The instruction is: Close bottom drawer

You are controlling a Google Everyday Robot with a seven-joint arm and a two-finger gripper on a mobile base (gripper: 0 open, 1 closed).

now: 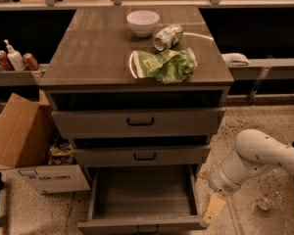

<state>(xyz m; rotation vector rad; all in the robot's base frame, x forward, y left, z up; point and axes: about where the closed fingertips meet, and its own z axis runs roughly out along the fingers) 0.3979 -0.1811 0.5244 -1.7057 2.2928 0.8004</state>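
Note:
The bottom drawer (142, 197) of the grey wood-grain cabinet is pulled far out, its plain grey box empty. Its front panel (139, 225) sits at the lower edge of the view. The middle drawer (142, 155) and the top drawer (137, 122) stand slightly out, each with a black bar handle. My gripper (211, 210) hangs low at the right, beside the bottom drawer's front right corner, on the white arm (257, 158). Its cream fingers point down.
On the cabinet top lie a white bowl (142, 22), a tipped can (167, 36) and a green chip bag (164, 65). An open cardboard box (27, 146) stands on the floor at the left. Cans and a bottle (13, 58) sit on a left shelf.

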